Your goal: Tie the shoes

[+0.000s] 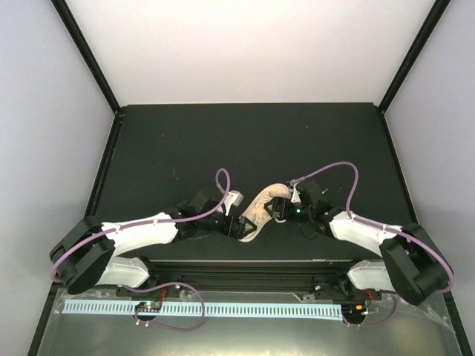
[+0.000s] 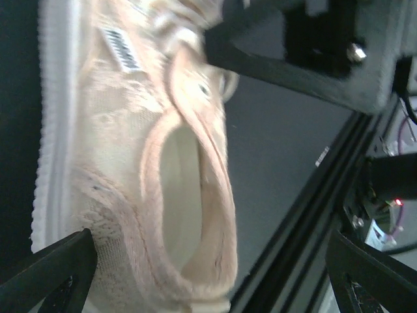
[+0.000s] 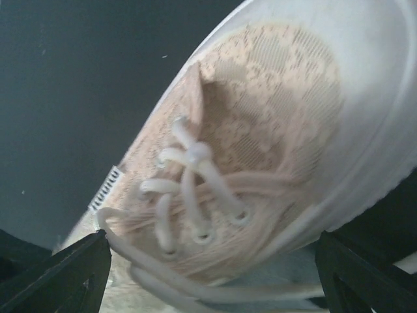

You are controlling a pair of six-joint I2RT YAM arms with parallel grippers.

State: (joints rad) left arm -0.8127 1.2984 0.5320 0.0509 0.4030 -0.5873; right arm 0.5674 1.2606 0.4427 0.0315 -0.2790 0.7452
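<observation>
Sneaker lies near the table front edge, open room beyond.

The left arm and right arm are white-shelled with black joints and looping purple cables.

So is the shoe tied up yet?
Not yet. Done: the laces are threaded through the holes of the shoe. In hand: the left hand is open at the heel and the right hand is open by the laces, neither gripping a lace. Left: the loose ends need a knot and a bow; none shows.
</observation>
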